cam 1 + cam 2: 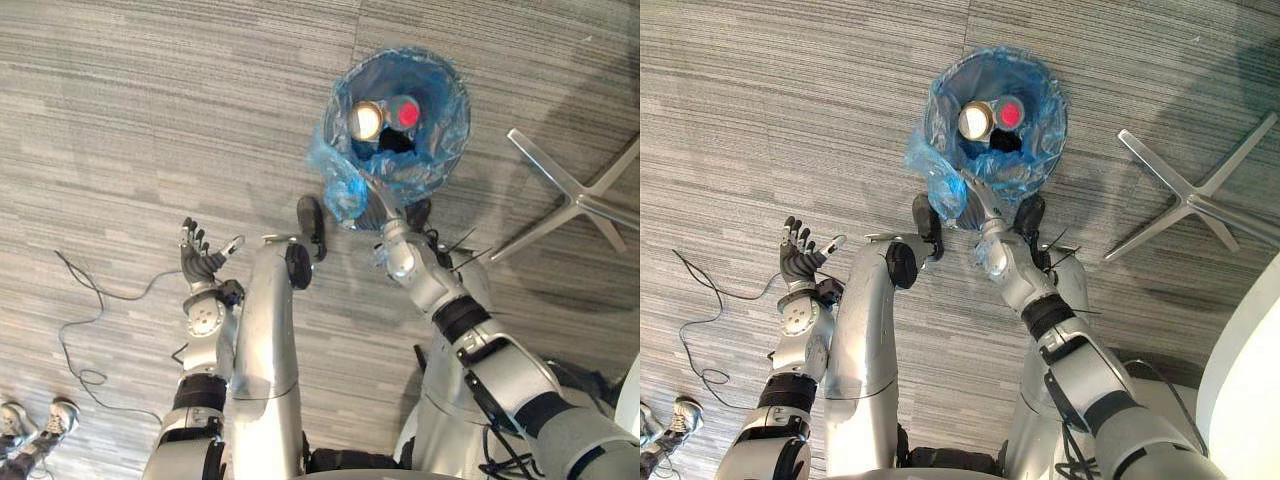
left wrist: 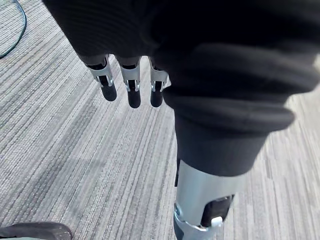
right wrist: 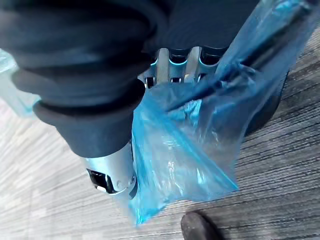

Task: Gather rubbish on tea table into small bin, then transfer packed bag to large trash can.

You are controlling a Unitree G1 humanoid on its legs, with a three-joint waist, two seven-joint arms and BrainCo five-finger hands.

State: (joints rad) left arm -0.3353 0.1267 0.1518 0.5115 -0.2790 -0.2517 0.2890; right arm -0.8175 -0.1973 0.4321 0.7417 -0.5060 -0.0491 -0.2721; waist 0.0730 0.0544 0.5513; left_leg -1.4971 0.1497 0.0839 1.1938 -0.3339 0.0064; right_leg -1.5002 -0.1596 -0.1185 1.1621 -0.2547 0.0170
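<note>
– Where is the blue bag found?
– Open on the carpet, cans inside. The right hand is placed at its rim; its fingers are closing on the plastic. The left hand is held spread, empty.

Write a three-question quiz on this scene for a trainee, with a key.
1. True or false: the left hand holds the blue bag.
2. What lies inside the blue bag? A) two round-topped containers, B) a folded towel, C) a book.
3. Which hand reaches the bag's rim?

Key
1. False: the left hand hovers open above the carpet, apart from the bag.
2. A: one is pale-topped and one red-topped.
3. The right hand.
</note>
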